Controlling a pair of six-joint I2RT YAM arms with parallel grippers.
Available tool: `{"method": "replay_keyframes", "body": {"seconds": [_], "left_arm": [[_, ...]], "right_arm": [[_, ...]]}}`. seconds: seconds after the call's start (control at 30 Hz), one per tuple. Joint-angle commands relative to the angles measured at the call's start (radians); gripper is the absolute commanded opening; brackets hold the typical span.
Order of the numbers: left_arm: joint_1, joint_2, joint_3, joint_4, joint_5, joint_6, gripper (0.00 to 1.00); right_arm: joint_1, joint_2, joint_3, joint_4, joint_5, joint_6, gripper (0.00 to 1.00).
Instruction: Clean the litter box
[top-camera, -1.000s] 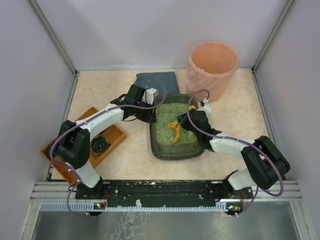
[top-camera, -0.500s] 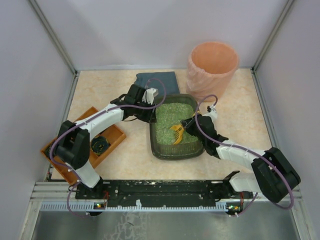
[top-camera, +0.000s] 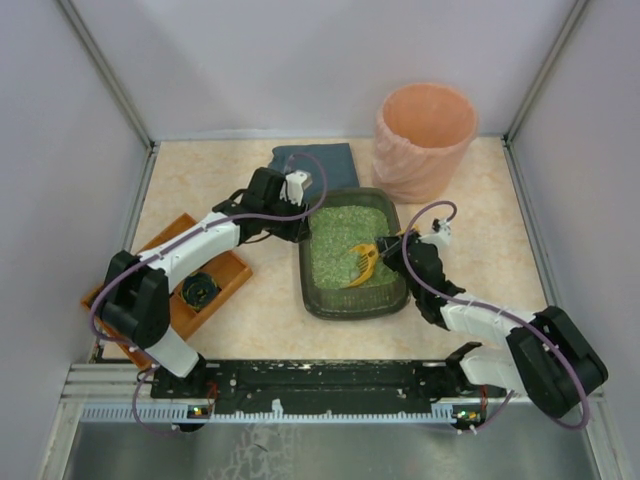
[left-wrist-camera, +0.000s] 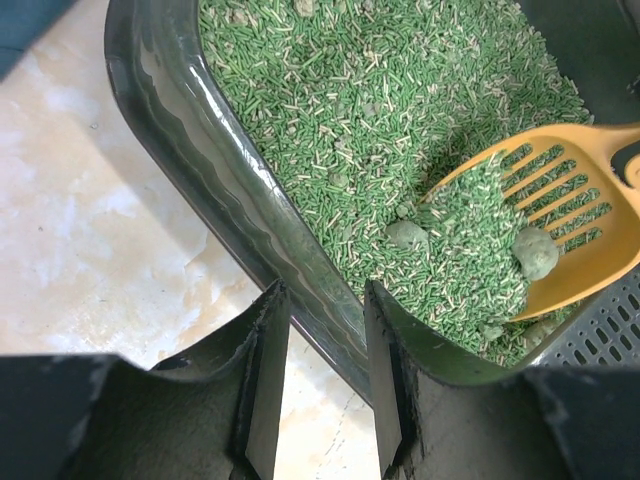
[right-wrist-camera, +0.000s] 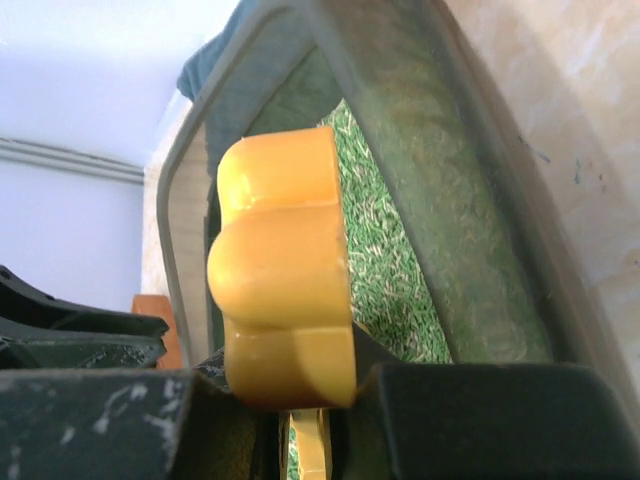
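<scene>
Wooden tray: nearest to you on the left, the orange wooden tray (top-camera: 228, 272) sits well apart from the litter box and holds a small dark round object (top-camera: 200, 290).
Right gripper: your right gripper (top-camera: 398, 246) reaches in over the right-hand rim, its fingers closed on the handle of the yellow scoop (top-camera: 362, 262).
Scoop: its slotted blade lies tilted in the green litter (left-wrist-camera: 380, 110), loaded with a heap of pellets and one rounded grey-green clump (left-wrist-camera: 535, 250). A second clump (left-wrist-camera: 408, 235) sits at the blade's edge.
Litter box: the litter box (top-camera: 350, 310) rests flat in the middle of the table, between your two grippers, with its long sides running away from you.
Left gripper: your left gripper (top-camera: 300, 218) meets the box at its far left rim. One finger (left-wrist-camera: 262, 380) is outside the wall and the other is inside over the litter, and the two are parted astride the wall without gripping it.
Cloth: a dark blue cloth (top-camera: 315, 160) lies just behind the box's far left corner.
Bin: the tall peach bin (top-camera: 425, 135) stands near the box's far right corner.
</scene>
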Motion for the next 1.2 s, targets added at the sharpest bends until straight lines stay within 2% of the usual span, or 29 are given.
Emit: {"method": "replay_keyframes", "body": {"seconds": [0.0, 0.33, 0.5, 0.67, 0.8, 0.97, 1.07, 1.17], "left_arm": [[-0.004, -0.037, -0.012, 0.040, -0.016, 0.004, 0.42], [-0.004, -0.059, -0.022, 0.055, -0.033, 0.005, 0.43], [-0.004, -0.120, -0.054, 0.107, -0.055, 0.001, 0.49], [-0.002, -0.221, -0.147, 0.216, -0.126, -0.016, 0.53], [-0.002, -0.243, -0.162, 0.229, -0.142, -0.016, 0.55], [-0.003, -0.235, -0.150, 0.221, -0.141, -0.024, 0.55], [-0.002, -0.233, -0.147, 0.212, -0.141, -0.022, 0.55], [-0.002, -0.241, -0.151, 0.216, -0.153, -0.023, 0.55]], "right_arm": [[-0.057, 0.016, -0.014, 0.279, -0.034, -0.001, 0.00], [-0.176, 0.036, -0.017, 0.404, -0.194, -0.007, 0.00], [-0.282, 0.014, -0.042, 0.405, -0.337, 0.076, 0.00], [-0.305, 0.046, -0.031, 0.445, -0.499, 0.111, 0.00], [-0.399, 0.047, -0.074, 0.467, -0.522, 0.197, 0.00], [-0.397, 0.122, -0.024, 0.562, -0.670, 0.226, 0.00], [-0.455, 0.134, -0.085, 0.610, -0.631, 0.297, 0.00], [-0.434, 0.154, -0.070, 0.609, -0.648, 0.287, 0.00]]}}
